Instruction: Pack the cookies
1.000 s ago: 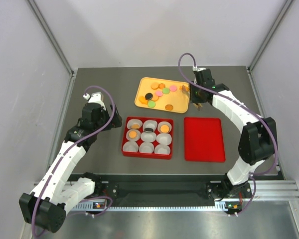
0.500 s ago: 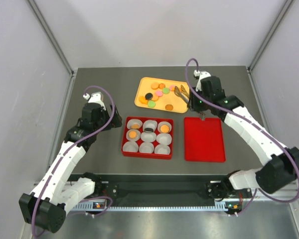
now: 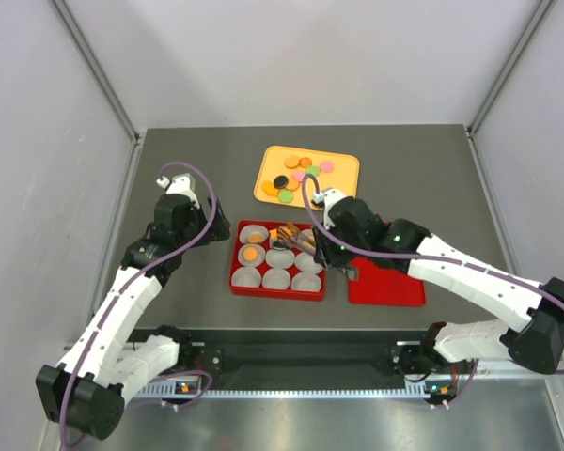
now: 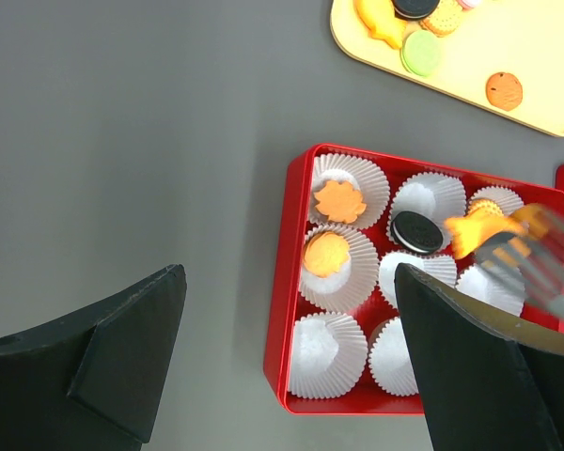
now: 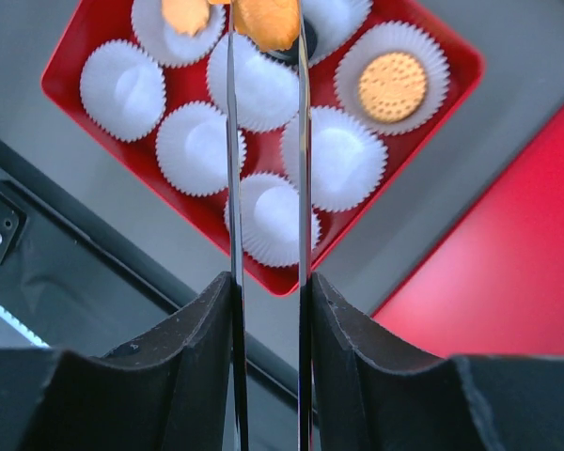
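Dark grey surface (image 3: 188, 160) is carrying everything. One orange fish-shaped cookie (image 5: 263, 19) is hanging clamped in the tongs held by the right end effector (image 5: 266, 42), above the red box (image 4: 284, 310) of white pleated paper cups (image 5: 252, 89). To do this well, it should be centring over an empty cup, lowering close, then letting go gently. Loose cookies (image 3: 301, 174) are lying on the yellow tray (image 3: 348, 164). The left end effector (image 4: 289, 282) is hovering beside the box, jaws wide apart.
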